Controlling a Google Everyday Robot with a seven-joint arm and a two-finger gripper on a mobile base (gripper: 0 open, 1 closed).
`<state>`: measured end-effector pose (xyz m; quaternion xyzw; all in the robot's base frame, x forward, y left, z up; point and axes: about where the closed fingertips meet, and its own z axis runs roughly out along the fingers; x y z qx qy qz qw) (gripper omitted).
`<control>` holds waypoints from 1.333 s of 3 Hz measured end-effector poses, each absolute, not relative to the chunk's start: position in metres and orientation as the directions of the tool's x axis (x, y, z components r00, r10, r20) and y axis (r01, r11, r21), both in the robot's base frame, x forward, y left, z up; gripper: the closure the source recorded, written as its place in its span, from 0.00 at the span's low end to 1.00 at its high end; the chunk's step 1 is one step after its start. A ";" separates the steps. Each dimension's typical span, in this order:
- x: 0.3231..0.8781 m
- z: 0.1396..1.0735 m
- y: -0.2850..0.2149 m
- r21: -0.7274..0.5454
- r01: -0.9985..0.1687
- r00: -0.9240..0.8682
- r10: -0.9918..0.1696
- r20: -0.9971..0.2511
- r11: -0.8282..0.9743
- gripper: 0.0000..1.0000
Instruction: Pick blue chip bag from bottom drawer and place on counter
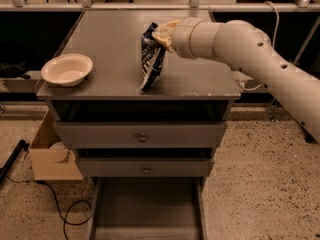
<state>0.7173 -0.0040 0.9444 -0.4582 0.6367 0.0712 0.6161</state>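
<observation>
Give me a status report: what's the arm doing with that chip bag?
Hand over counter, shut on top of blue chip bag. Bag upright, lower end on counter near front edge. Bottom drawer open. White bowl at left, apart from bag.

Your single camera looks down from the front, fairly near, over the surface [110,44] and bottom drawer [147,211]; upper-centre, the tool [161,34] clamps the blue chip bag [150,61].

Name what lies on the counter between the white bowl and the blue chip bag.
Nothing: the camera view shows only bare counter between the white bowl and the blue chip bag, whose top the gripper grips from the right.
</observation>
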 end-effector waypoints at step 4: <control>0.715 0.972 0.015 -0.444 -0.661 0.301 -0.328 -0.895 0.605 0.73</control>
